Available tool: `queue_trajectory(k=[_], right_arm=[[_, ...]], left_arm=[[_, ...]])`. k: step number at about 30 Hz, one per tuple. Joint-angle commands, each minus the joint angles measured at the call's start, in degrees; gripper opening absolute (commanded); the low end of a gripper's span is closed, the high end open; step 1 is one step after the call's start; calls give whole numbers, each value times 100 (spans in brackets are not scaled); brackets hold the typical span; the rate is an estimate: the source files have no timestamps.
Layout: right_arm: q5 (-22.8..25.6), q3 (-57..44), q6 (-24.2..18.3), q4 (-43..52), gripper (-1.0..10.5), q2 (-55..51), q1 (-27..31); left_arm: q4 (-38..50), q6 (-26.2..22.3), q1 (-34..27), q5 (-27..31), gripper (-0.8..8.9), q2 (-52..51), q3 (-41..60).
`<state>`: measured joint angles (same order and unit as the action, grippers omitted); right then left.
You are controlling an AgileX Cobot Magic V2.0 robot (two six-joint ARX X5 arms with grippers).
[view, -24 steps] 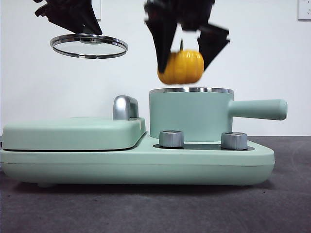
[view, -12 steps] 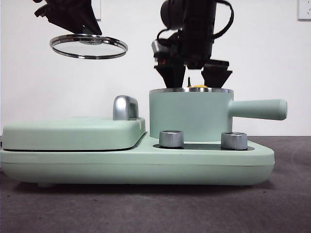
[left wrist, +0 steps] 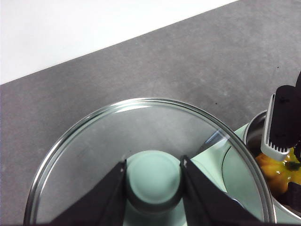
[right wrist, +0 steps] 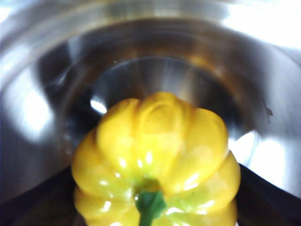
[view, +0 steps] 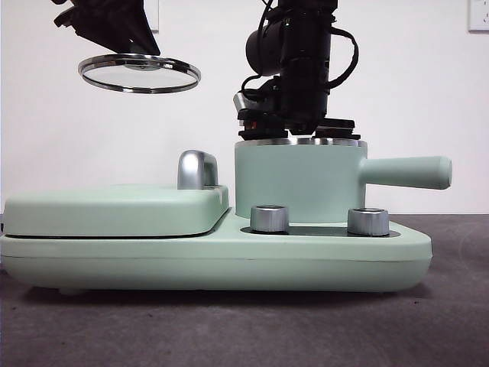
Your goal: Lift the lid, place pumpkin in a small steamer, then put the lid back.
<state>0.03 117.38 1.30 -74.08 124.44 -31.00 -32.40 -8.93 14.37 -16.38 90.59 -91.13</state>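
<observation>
Two grippers work above the steamer (view: 299, 180): the right gripper (right wrist: 155, 207) reaches down inside it, jaws clasping the pumpkin (right wrist: 155, 162). The left gripper (left wrist: 153, 188) pinches the lid (view: 140, 73) by its knob, high and well off to the steamer's side.

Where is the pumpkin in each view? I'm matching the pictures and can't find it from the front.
Front view: not visible, hidden inside the small steamer.
Left wrist view: pumpkin at the right edge.
Right wrist view: low centre.
Shared landmark: the steamer's steel rim.
</observation>
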Motion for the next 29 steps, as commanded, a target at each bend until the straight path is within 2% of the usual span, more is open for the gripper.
queue_trajectory(k=[1, 11, 17, 23, 26, 29], right_arm=[[-2, 164, -50, 17, 351, 136, -42], [-2, 164, -48, -35, 558, 146, -74], [-7, 227, -50, -83, 558, 129, -83], [2, 975, 0, -426, 556, -2, -74], [4, 1384, 33, -717, 556, -175, -74], [0, 1322, 96, -737, 556, -616, -70]], left_arm=[[149, 63, 11, -15, 15, -2, -192], [146, 105, 11, -15, 15, -2, -192], [149, 107, 11, -15, 15, -2, -192], [149, 107, 11, -15, 15, -2, -192], [149, 105, 11, -15, 15, -2, -192], [149, 105, 11, -15, 15, -2, -192]])
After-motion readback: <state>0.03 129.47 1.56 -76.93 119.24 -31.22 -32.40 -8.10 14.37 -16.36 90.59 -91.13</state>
